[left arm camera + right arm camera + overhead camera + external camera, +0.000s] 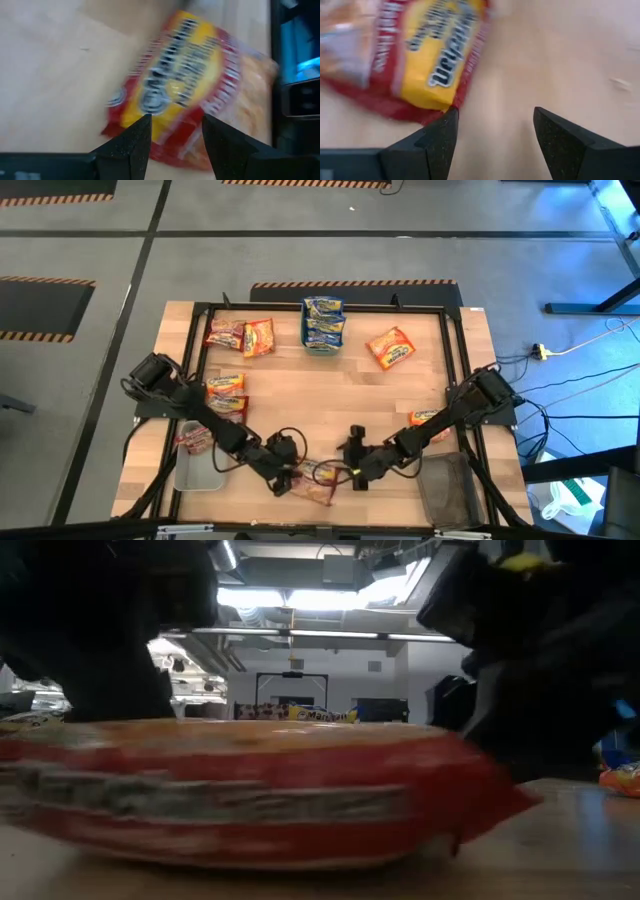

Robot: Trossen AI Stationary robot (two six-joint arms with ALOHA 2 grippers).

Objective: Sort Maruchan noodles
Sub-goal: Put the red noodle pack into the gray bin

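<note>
Up at the far edge, the teal tray (322,343) carries a stack of blue-and-yellow packets (323,317). Near the left front corner, the grey tray (198,471) has a packet (193,439) overlapping its far rim. Down at the near edge, both arms flank one red packet (322,473) lying flat on the table (330,395). The left gripper (172,131) hovers over its end, fingers partly apart, gripping nothing. The right gripper (495,131) stands wider, empty, just beside it.
</note>
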